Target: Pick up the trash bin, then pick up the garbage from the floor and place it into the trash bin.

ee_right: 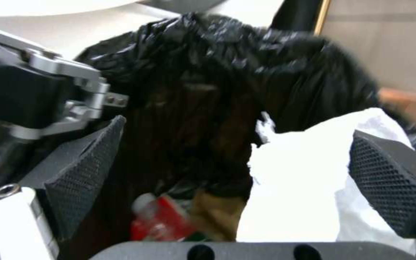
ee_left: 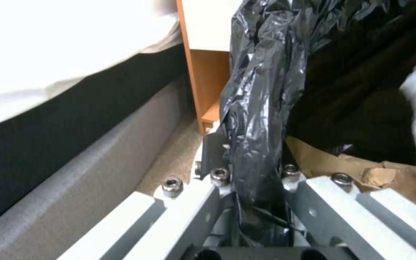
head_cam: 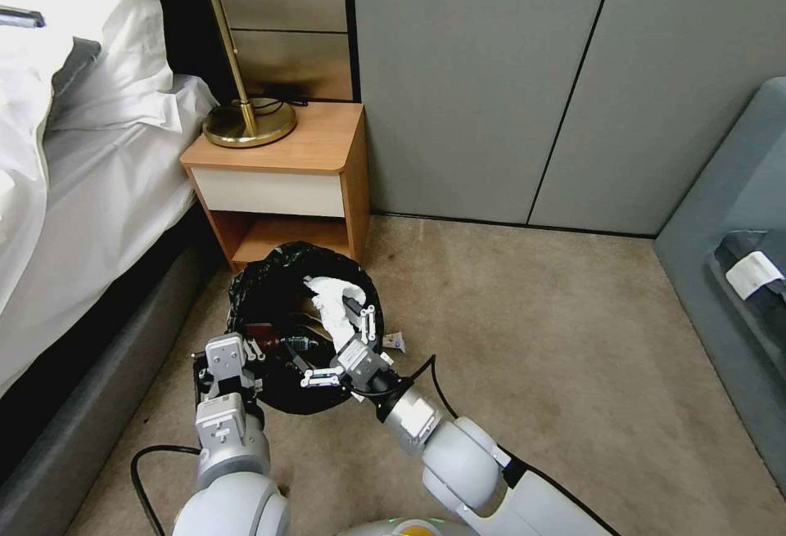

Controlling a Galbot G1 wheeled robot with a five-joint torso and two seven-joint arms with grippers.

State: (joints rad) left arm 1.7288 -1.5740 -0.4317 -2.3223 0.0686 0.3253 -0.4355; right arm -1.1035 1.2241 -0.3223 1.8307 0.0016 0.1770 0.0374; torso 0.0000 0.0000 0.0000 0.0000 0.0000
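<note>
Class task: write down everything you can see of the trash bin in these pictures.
The trash bin is round, lined with a crinkly black plastic bag folded over its rim. It sits on the carpet in front of the wooden nightstand. The left gripper is clamped on its near rim. The right gripper, open, hangs over its mouth. Inside lie a white crumpled tissue, brown paper and a red wrapper.

Grey wall panels (head_cam: 491, 69) back a wooden nightstand (head_cam: 286, 168) with a brass lamp (head_cam: 246, 69), beside the white-sheeted bed (head_cam: 74, 159); beige carpet (head_cam: 573, 340) below.
</note>
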